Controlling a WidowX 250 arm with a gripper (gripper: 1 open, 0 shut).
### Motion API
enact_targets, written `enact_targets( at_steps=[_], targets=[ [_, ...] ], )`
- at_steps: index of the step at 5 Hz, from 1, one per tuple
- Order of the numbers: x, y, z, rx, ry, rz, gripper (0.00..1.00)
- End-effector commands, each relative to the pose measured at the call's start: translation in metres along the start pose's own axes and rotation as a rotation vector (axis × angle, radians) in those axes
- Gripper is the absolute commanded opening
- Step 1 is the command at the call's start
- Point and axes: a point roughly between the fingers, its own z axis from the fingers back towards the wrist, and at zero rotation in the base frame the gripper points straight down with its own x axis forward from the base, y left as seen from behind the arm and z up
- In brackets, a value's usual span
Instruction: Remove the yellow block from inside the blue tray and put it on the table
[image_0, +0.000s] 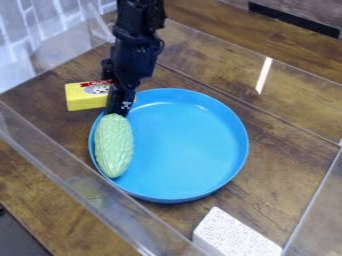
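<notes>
- Camera view: the yellow block (87, 96) sits beside the claw (112, 97), outside the blue tray (181, 170).
- Whether the claw pinches it, I can't tell.
- Nearly done, I'd say; release and retreat probably remain.

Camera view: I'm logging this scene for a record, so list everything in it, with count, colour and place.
Round shallow plastic tray: one, blue, centre of the table
Textured oval corn-like item: one, green, in the tray's left side
Small rectangular block: one, yellow with white-and-red label, beyond the tray's upper left, at the fingers
Speckled foam block: one, white, lower right
Wooden plank table: one, brown, underneath
Acrylic walls: several, clear, around the table
Robot arm with fingers: one, black, top
</notes>
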Motion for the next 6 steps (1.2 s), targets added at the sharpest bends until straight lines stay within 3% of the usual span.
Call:
enact_targets(
  at_steps=[1, 6],
  targets=[
    [-0.010, 0.012, 0.026, 0.060, -0.063, 0.035, 0.00],
    [-0.016, -0.004, 0.029, 0.047, -0.082, -0.022, 0.00]
  ],
)
